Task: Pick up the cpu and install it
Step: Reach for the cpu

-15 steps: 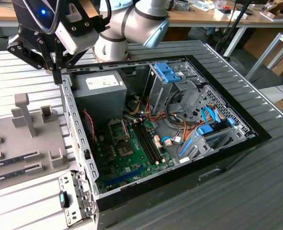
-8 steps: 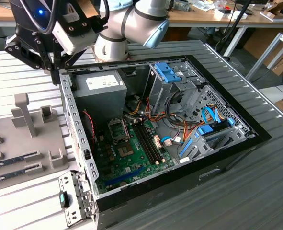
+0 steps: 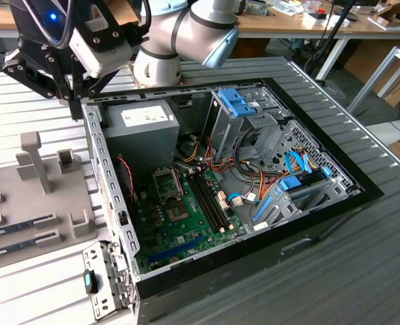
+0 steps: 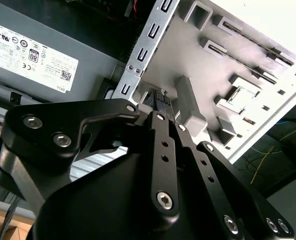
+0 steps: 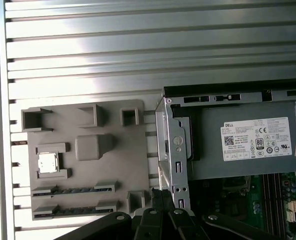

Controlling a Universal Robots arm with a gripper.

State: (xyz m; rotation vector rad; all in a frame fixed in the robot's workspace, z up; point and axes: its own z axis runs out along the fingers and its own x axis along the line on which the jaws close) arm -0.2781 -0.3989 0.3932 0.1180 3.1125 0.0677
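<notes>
The cpu [image 5: 47, 162], a small silver-topped square, lies flat in a recess of the grey fixture tray [image 5: 112, 165] beside the open computer case [image 3: 112, 169]. My gripper [image 5: 163, 194] hangs over the case's metal corner rail, between the tray and the power supply [image 5: 248, 145]. It is well apart from the cpu. Its black fingers [image 4: 160, 100] meet at the tips with nothing between them, so it is shut. In the exterior view the gripper [image 3: 73, 108] sits at the case's far corner on the view's left. The silver socket frame [image 3: 166, 181] sits on the green motherboard [image 3: 186, 223].
Two long memory sticks [image 5: 67, 190] lie in tray slots near the cpu, and grey posts [image 3: 34, 159] stand up from the tray. Inside the case are cables, blue drive brackets [image 3: 237, 101] and black memory slots [image 3: 210, 200]. Ribbed metal table [image 5: 137, 45] surrounds everything.
</notes>
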